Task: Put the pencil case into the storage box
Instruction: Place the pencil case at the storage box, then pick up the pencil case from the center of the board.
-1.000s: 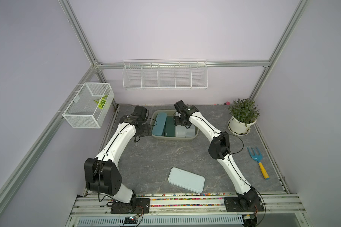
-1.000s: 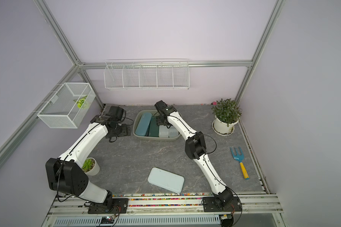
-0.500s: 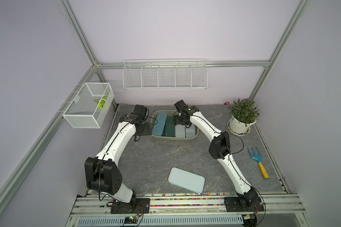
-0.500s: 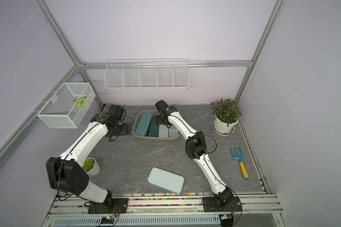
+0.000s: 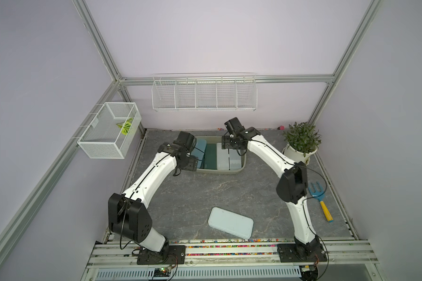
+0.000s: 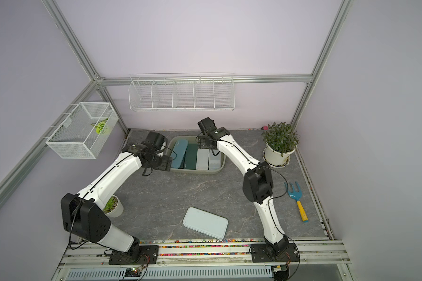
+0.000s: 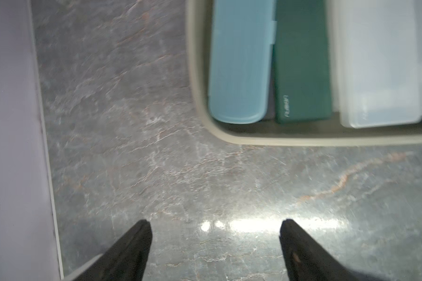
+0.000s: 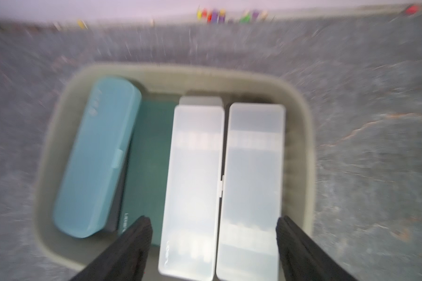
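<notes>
Storage box point(image 5: 217, 171), a shallow olive-khaki plastic tub w/ rounded corners, sits rear-centre on the grey marbled tabletop point(image 5: 205, 194). 4 cases inside, side by side, long axes front-to-back. From L-arm side: light-blue rounded plastic pencil case point(image 8: 95, 160), lying askew w/ its long edge over the next one; dark-green flat pencil case point(image 7: 302, 60); a translucent white rectangular pencil case point(image 8: 193, 182); a second translucent case point(image 8: 251, 182) touching it. Left gripper point(image 7: 215, 222): jaws spread wide, nothing between them, over bare tabletop just beside the box corner nearest the light-blue case. Right gripper point(image 8: 213, 219): jaws spread wide, above the box, fingers straddling the two translucent cases. It looks clear of them, but the R wrist view is smeared, so contact is hard to call. Pale-blue flat rounded-rectangular plastic slab point(image 5: 230, 222) lies at table front, well apart from the box. Green potted plant in white pot point(image 5: 301, 143) at rear R. Blue garden fork w/ yellow handle point(image 5: 319, 199) near the R edge. White wire-mesh basket point(image 5: 107, 136) w/ a green leaf on the L wall, long white wire rack point(image 5: 204, 93) on the rear wall. Small white pot w/ plant point(image 6: 112, 206) by the L arm, seen in a top view.
</notes>
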`<state>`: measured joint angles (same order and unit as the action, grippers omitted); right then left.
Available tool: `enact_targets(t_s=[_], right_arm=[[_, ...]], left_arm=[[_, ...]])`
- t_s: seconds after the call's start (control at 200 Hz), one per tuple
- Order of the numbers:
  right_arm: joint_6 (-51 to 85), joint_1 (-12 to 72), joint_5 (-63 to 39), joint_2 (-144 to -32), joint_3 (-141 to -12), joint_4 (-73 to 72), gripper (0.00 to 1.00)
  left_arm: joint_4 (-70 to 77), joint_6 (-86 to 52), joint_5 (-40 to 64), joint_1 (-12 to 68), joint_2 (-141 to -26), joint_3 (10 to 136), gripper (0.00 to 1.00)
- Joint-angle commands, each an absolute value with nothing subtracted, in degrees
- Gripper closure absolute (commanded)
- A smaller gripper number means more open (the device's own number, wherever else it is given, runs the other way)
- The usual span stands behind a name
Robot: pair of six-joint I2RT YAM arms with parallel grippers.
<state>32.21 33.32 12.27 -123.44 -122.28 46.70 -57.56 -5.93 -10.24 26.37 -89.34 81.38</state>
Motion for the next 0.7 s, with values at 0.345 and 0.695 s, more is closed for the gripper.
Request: enact_targets(t_s=[0.345, 0.695], right_arm=[[39.0, 26.1, 6.2, -96.3, -81.5, 48.3, 0.15], [31.5, 28.7, -15.6, -84.6, -59.0, 47.7, 0.17]], left_arm=[[-53.2, -4.4, 4.0, 38.7, -87.1, 74.4, 0.17], [-56.8, -24.7, 33.1, 38.8, -78.0, 59.8, 0.24]])
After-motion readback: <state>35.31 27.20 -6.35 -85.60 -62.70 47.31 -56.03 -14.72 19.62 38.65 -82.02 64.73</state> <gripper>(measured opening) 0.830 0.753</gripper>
